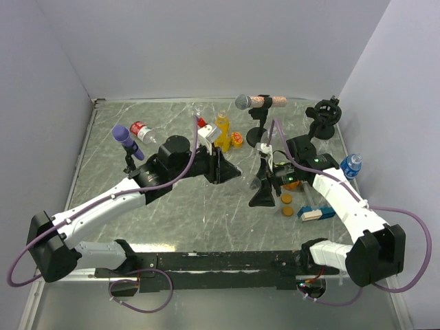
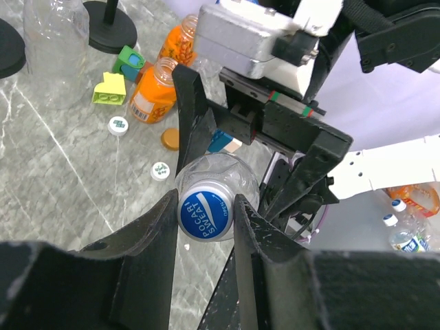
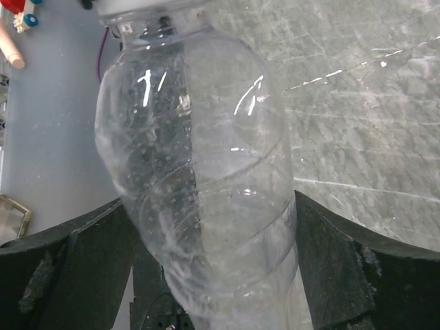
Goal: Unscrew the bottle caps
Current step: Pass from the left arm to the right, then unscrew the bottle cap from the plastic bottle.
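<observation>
- Left wrist view: the left gripper [image 2: 206, 203] has its black fingers [image 2: 155, 234] closed on the round blue plastic screw cap [image 2: 205, 214] with white lettering.
- That cap is on the neck of the clear plastic bottle [image 2: 227, 172], which hangs between the two grippers.
- Right wrist view: the right gripper [image 3: 210, 203] has the bottle's body between its fingers [image 3: 75, 268]. Neither seems to press its sides yet, though glare blurs the view.
- Two pale round caps [image 2: 118, 125] lie loose on the grey marbled tabletop [image 2: 55, 158], near an orange juice bottle [image 2: 152, 93].
</observation>
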